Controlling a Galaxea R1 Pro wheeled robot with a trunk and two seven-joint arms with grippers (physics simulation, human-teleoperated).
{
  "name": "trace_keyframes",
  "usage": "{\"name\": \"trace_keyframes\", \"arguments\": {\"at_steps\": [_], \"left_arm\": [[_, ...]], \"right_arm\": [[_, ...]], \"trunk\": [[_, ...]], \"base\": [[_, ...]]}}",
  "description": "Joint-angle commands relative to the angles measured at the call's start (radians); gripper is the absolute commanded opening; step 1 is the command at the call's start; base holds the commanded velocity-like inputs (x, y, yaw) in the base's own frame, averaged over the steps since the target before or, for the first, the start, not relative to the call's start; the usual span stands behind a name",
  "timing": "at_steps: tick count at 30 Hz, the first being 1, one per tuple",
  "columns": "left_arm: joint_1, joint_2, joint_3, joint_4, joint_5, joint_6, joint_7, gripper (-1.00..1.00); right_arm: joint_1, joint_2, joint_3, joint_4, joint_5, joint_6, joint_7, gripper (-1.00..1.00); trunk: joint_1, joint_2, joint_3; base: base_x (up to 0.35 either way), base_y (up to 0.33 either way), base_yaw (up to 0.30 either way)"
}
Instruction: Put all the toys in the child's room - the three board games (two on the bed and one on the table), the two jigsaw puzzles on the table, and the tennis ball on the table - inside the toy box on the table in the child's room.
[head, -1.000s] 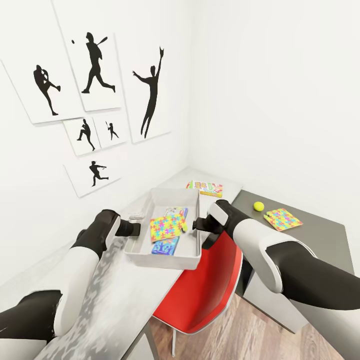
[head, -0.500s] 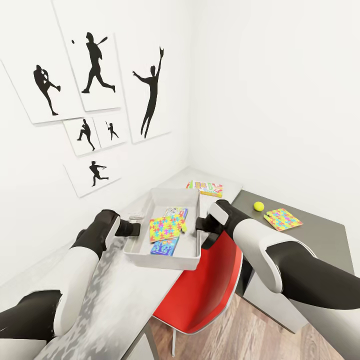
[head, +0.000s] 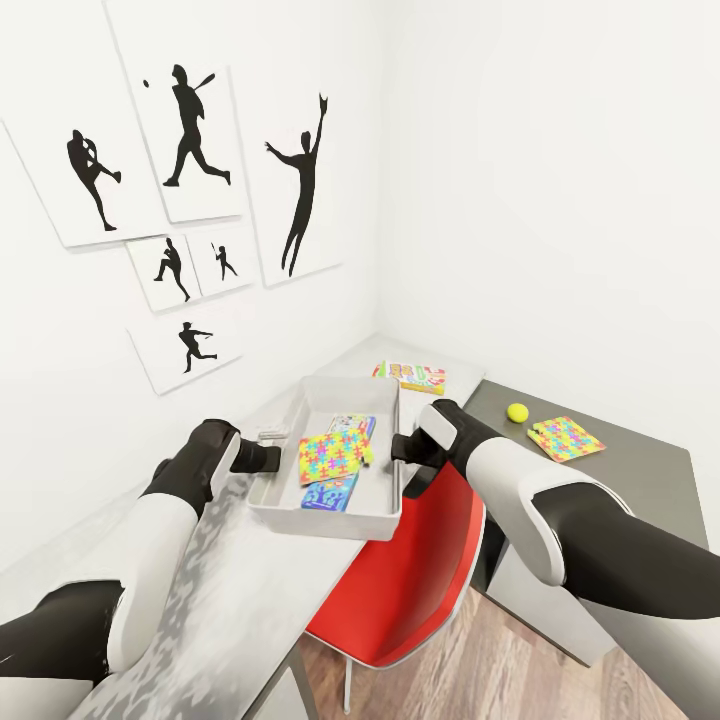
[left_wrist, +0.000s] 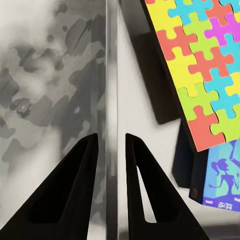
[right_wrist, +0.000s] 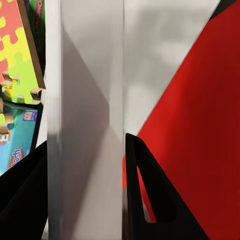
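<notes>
Toy box (head: 325, 515): rigid, thin-walled, slippery; my left hand (left_wrist: 111, 150) and right hand (right_wrist: 85, 150) each pinch opposite walls.

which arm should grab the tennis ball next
Right. The tennis ball lies on the dark wing of the table, on the right hand's side. The left hand is across the toy box. Both hands grip its walls, so the right must release first.

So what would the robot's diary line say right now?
left gripper: shut on toy box wall | right gripper: shut on opposite wall | inside: jigsaw puzzle, board games | outside: tennis ball
</notes>
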Motion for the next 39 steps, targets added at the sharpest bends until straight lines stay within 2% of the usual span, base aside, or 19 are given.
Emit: {"name": "trace_keyframes", "arguments": {"at_steps": [1,8,12,15,25,39], "left_arm": [[0.0,-0.001,0.005,-0.001,-0.007,0.005,-0.006,-1.0],[0.0,-0.001,0.005,-0.002,-0.006,0.006,-0.006,-1.0],[0.0,-0.001,0.005,-0.001,-0.005,0.006,-0.006,-1.0],[0.0,-0.002,0.005,-0.001,-0.006,0.006,-0.006,-1.0],[0.0,-0.002,0.005,-0.001,-0.005,0.006,-0.006,-1.0],[0.0,-0.002,0.005,-0.001,-0.005,0.006,-0.006,-1.0]], "right_arm": [[0.0,0.0,0.02,-0.001,0.009,0.006,-0.009,-1.0],[0.0,0.0,0.02,-0.001,0.009,-0.005,-0.005,-1.0],[0.0,0.0,0.02,-0.001,0.009,-0.018,0.034,-1.0],[0.0,0.0,0.02,-0.001,0.009,-0.022,0.053,-1.0],[0.001,0.0,0.02,-0.001,0.009,-0.023,0.058,-1.0],[0.001,0.0,0.02,-0.001,0.009,-0.024,0.058,-1.0]], "trunk": [[0.0,-0.001,-0.001],[0.0,-0.001,-0.001],[0.0,-0.001,-0.001],[-0.011,0.02,0.008],[-0.011,0.02,0.008],[-0.065,0.118,0.052]], "base": [[0.0,0.0,0.0],[0.0,0.0,0.0],[0.0,0.0,0.0],[0.0,0.0,0.0],[0.0,0.0,0.0],[0.0,0.0,0.0]]}}
